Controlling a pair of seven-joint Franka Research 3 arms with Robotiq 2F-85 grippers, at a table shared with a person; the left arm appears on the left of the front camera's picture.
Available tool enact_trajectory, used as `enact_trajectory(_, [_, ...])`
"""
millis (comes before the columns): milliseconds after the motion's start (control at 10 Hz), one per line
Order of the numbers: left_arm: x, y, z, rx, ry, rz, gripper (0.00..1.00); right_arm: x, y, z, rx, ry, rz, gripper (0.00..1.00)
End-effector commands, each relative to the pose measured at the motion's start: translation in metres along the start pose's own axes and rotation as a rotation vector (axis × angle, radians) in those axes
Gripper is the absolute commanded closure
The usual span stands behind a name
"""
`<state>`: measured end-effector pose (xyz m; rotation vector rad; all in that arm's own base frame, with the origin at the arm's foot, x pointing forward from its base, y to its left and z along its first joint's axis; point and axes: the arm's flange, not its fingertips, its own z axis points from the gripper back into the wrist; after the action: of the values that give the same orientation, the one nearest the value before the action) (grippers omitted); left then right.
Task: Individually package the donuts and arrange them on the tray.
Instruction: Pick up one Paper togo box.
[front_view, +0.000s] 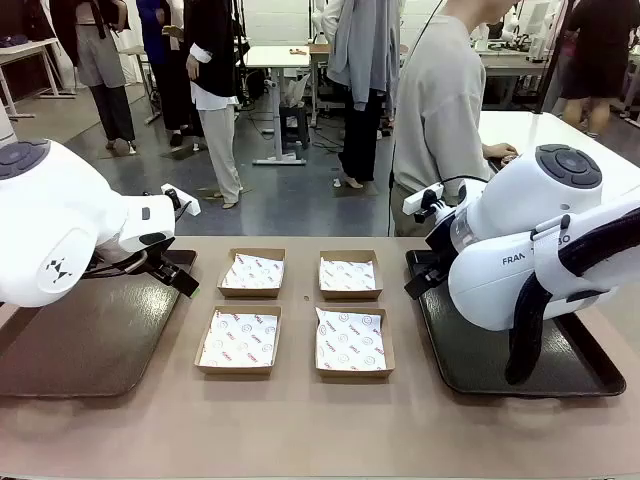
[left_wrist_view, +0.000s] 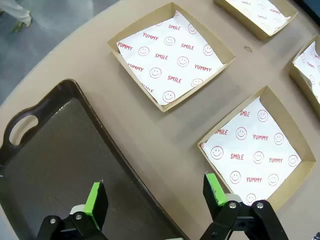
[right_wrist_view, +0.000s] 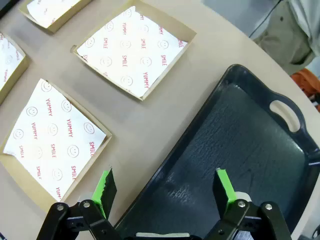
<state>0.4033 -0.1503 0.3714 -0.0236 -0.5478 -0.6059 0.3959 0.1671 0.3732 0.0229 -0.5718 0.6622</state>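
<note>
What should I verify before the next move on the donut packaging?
1. Left gripper open, holding nothing: ok.
2. Right gripper open, holding nothing: ok.
3. Four paper-lined boxes set out between the trays: ok.
4. Left tray and right tray flat on the table: ok.
5. Where the donuts are: cannot tell.

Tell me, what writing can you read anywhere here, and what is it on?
"YUMMY": red print on the white paper liners in the cardboard boxes.
"SMILE": same liners, among smiley faces.
"FRAN": on the right arm, the rest hidden.
Liner print in the front view: too small to read.
</note>
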Motion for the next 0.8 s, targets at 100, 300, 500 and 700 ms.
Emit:
enact_trajectory(100, [0.0000, -0.0001, 0.0001, 0.000, 0.000, 0.000, 0.00, 0.0000, 0.0000, 0.0000, 0.000, 0.000, 0.000, 0.00])
enact_trajectory(300, [0.0000, -0.0001, 0.0001, 0.000, 0.000, 0.000, 0.00, 0.0000, 0.0000, 0.0000, 0.000, 0.000, 0.000, 0.00])
enact_trajectory(500, [0.0000, -0.0001, 0.0001, 0.000, 0.000, 0.000, 0.00, 0.0000, 0.0000, 0.0000, 0.000, 0.000, 0.000, 0.00])
enact_trajectory(700, [0.0000, -0.0001, 0.0001, 0.000, 0.000, 0.000, 0.00, 0.0000, 0.0000, 0.0000, 0.000, 0.000, 0.000, 0.00])
